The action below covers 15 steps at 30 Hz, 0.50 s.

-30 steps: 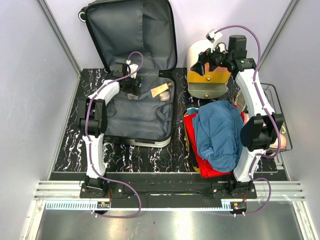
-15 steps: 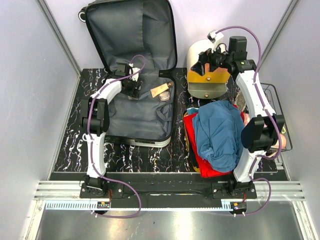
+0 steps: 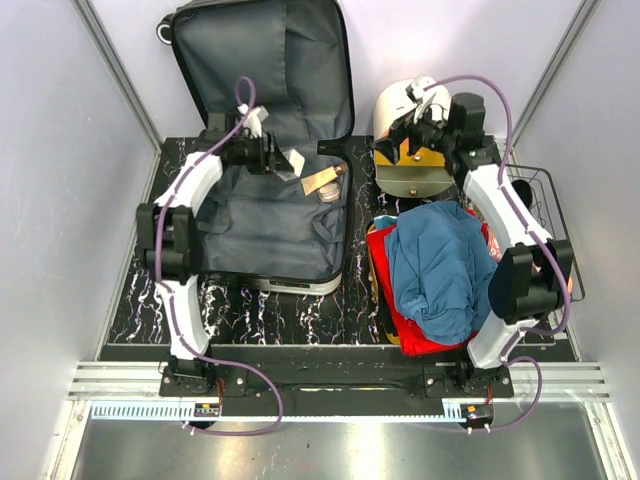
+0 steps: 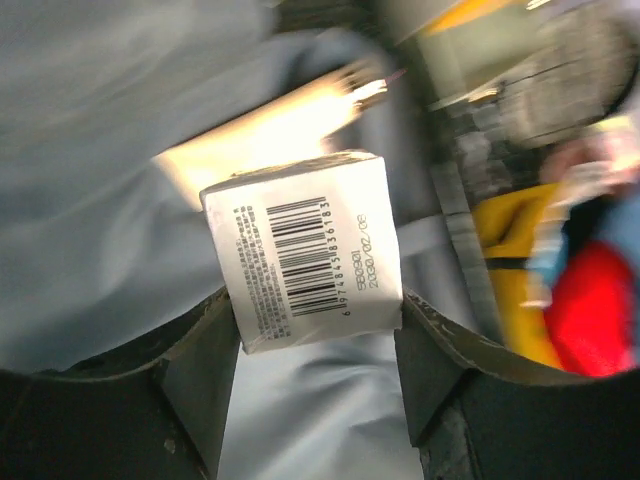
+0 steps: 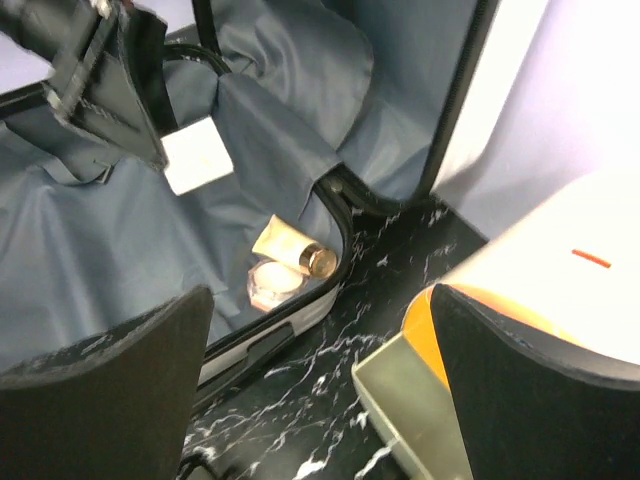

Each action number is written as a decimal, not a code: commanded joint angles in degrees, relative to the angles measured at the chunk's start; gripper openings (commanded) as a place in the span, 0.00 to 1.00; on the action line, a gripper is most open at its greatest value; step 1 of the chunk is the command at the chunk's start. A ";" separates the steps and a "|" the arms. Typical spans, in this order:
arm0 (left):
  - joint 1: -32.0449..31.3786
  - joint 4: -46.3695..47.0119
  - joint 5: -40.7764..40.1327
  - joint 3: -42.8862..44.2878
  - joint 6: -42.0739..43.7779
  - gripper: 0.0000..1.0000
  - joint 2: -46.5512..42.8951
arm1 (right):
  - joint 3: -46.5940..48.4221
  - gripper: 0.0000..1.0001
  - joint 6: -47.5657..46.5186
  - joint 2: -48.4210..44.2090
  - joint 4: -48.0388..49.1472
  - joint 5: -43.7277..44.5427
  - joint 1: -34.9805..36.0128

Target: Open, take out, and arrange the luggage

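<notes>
Our left tool (image 4: pixel 312 335) was clamped on a small white box (image 4: pixel 305 245) with a barcode label, one finger against each side. It held the box clear above the grey lining of the luggage (image 3: pixel 260 220), close to the hinge. Our right tool (image 5: pixel 320 400) was spread wide with nothing between its fingers, hovering at the white-and-orange drawer box (image 3: pixel 400 105) by the far edge of the bench (image 3: pixel 290 310).

The luggage sat at the far left corner of the bench. Its base lay flat and its lid was tipped up against the back wall, so we judged the opening done.

The emptying looked well under way. A blue garment (image 3: pixel 435 265) lay heaped over a red garment (image 3: pixel 420 335) toward the right edge of the bench, outside the luggage and beside a wire basket (image 3: pixel 545 200). We took these for things already taken out, though the views could not confirm where they came from.

Two items were left inside, against the right rim of the base. These were a cream tube (image 5: pixel 290 245) and a round jar (image 5: pixel 275 280), just beside each other. The white box was lifted but not yet set down anywhere.

As for arranging, we judged it barely begun. The garments lay in a loose pile, not folded, and the small items had no settled place on the bench.
</notes>
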 commanded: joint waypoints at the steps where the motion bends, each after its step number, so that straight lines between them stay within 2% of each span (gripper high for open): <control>1: 1.53 43.05 27.65 -12.29 -38.57 0.28 -14.01 | -12.76 1.00 0.84 -6.90 34.77 -4.26 2.93; 2: 1.71 53.51 28.64 -14.52 -46.20 0.29 -15.15 | -12.78 1.00 -0.47 -6.64 36.72 -4.44 3.98; 3: 1.89 72.15 29.26 -15.85 -53.76 0.29 -14.99 | -12.95 1.00 -0.22 -6.55 38.74 -4.36 4.60; 4: 1.97 81.21 29.78 -16.38 -69.50 0.29 -14.21 | -13.04 1.00 -0.22 -6.38 40.50 -3.83 6.17; 5: 1.98 87.39 30.49 -14.91 -73.13 0.29 -12.72 | -13.04 1.00 -0.48 -5.86 43.13 -4.00 6.88; 10: 0.66 95.62 32.77 -13.76 -77.64 0.31 -15.16 | -14.62 1.00 -3.91 -5.85 51.85 -4.88 10.05; 15: -0.66 102.47 33.22 -14.54 -81.52 0.28 -17.80 | -19.71 1.00 -7.50 -6.99 64.93 -8.57 12.34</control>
